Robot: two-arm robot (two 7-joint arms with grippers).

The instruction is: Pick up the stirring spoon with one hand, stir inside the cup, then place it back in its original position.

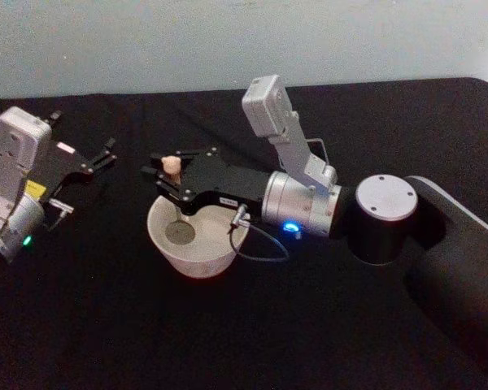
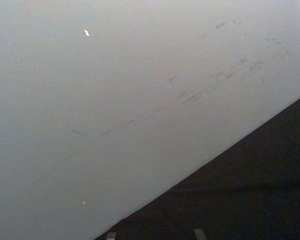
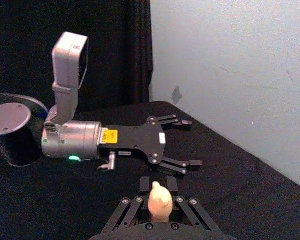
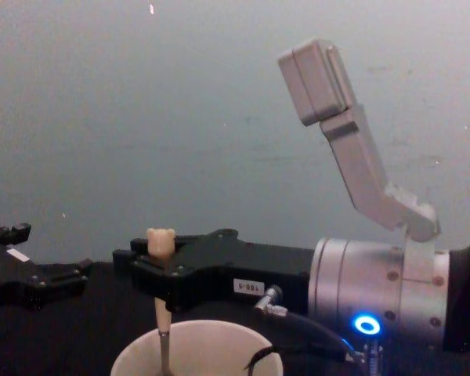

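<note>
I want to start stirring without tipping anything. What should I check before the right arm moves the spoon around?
1. Right gripper shut on the spoon handle: ok.
2. Spoon upright, its bowl inside the cup: ok.
3. Spoon's bowl touching the cup's bottom: cannot tell.
4. Left gripper open, parked well left of the cup: ok.
5. Cup standing upright on the table: ok.

Bear-topped stirring spoon point(image 4: 162, 313) upright in right claw point(image 1: 167, 183), bowl inside cream cup point(image 1: 199, 264)
</note>
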